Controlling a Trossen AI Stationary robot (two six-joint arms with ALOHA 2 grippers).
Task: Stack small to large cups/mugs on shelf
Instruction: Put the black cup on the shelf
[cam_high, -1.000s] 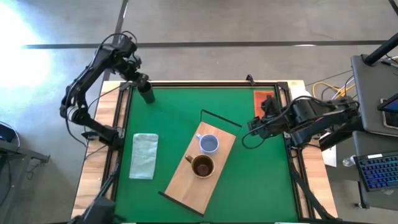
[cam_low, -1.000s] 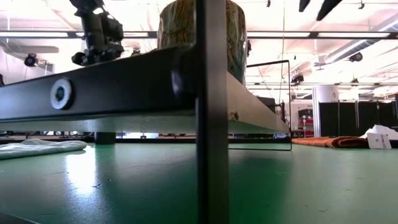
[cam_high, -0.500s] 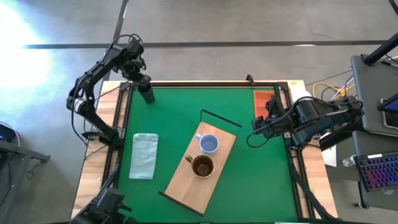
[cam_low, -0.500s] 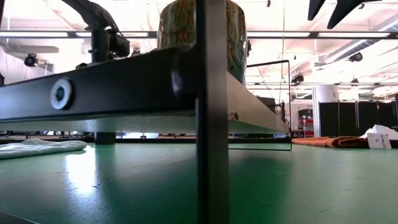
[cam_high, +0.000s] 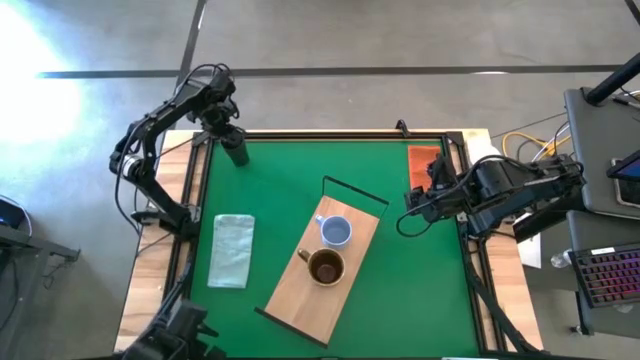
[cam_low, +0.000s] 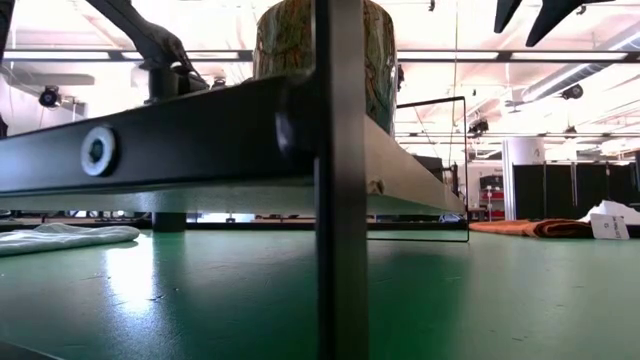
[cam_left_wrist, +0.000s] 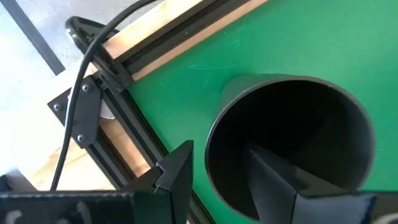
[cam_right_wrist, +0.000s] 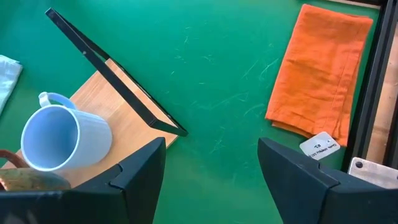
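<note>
Since a second ago your left gripper (cam_left_wrist: 214, 180) has dropped over the dark cup (cam_left_wrist: 292, 137): fingers open, apparently straddling its rim for a wall pinch. Right gripper (cam_right_wrist: 211, 165) waits open by the shelf (cam_high: 310, 290).

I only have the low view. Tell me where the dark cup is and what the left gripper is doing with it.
Observer: The dark cup stands on the green table near the corner on the left arm's side, well away from the shelf.
Operator: Report the left gripper.
Observer: The left gripper is open, with one finger inside the cup's rim and one outside.
Operator: Now give me the right arm.
Observer: The right gripper hangs open above the table, between the shelf's end and the orange cloth.
</note>
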